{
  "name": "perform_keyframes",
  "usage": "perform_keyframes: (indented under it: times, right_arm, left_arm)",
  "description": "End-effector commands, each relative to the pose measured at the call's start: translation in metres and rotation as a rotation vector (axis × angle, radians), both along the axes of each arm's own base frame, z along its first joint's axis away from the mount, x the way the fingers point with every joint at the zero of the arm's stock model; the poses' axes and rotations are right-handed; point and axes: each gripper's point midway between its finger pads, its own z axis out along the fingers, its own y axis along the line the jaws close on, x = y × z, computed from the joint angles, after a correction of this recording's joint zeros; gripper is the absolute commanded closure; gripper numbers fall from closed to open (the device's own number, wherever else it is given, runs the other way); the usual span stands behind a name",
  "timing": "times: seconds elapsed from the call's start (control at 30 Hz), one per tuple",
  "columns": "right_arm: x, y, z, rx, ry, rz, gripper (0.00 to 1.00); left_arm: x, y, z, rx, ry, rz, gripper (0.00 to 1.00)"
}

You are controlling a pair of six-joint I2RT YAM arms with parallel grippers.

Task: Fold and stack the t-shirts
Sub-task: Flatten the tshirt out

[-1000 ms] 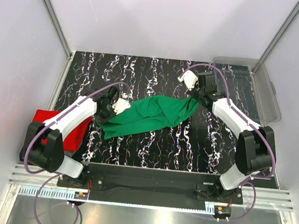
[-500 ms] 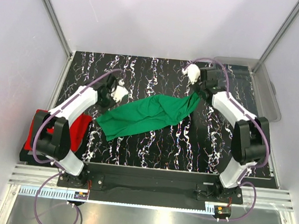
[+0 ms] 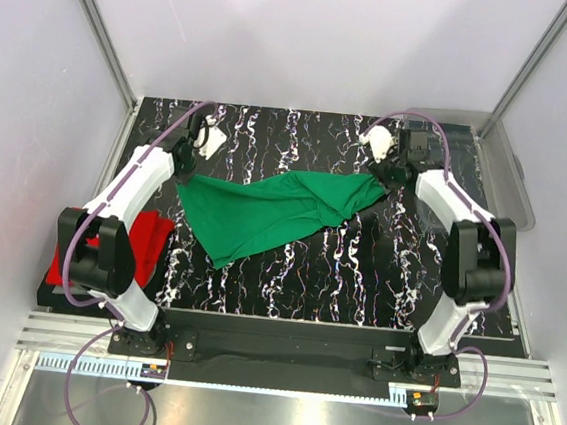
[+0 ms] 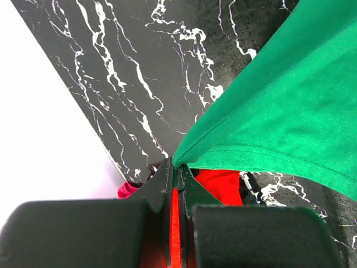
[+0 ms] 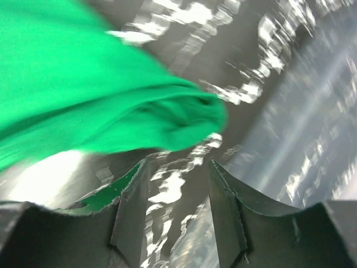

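Observation:
A bright green t-shirt (image 3: 269, 206) lies stretched across the middle of the black marbled table (image 3: 358, 270). My left gripper (image 3: 185, 166) is at its far left corner, shut on the cloth's edge. The left wrist view shows the green hem (image 4: 268, 111) pinched between the closed fingertips of that gripper (image 4: 177, 172). My right gripper (image 3: 388, 174) stands open at the shirt's right end. In the right wrist view its gripper (image 5: 178, 167) holds nothing, and the bunched green cloth (image 5: 111, 95) lies just beyond the fingers. A red t-shirt (image 3: 145, 239) lies at the table's left edge, partly under the left arm.
A clear plastic bin (image 3: 499, 163) stands at the back right corner, close to the right gripper, and shows as a blurred translucent wall (image 5: 312, 111) in the right wrist view. White enclosure walls with metal posts (image 3: 100, 34) close in the table on three sides.
The left arm swung toward the back of the table, pulling the green shirt out wider. The right gripper opened and let go of its end. The left gripper kept its hold.

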Motion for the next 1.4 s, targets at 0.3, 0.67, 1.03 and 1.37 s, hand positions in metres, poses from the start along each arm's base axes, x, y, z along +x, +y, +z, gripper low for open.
perform_keyframes:
  times: [0.3, 0.67, 1.03, 1.37]
  right_arm:
    - [-0.108, 0.126, 0.003, 0.116, 0.102, 0.660, 0.47]
    - [-0.084, 0.140, -0.023, 0.046, 0.093, 0.643, 0.44]
    - [-0.055, 0.145, -0.015, 0.018, 0.003, 0.585, 0.44]
    - [-0.051, 0.147, -0.027, -0.001, 0.054, 0.584, 0.44]
  left_arm:
    - [0.011, 0.002, 0.006, 0.009, -0.031, 0.033, 1.00]
    - [0.004, 0.002, -0.002, 0.003, -0.009, 0.040, 1.00]
    - [0.003, -0.001, -0.009, -0.013, 0.009, 0.037, 1.00]
    - [0.008, -0.002, -0.009, -0.015, 0.007, 0.040, 1.00]
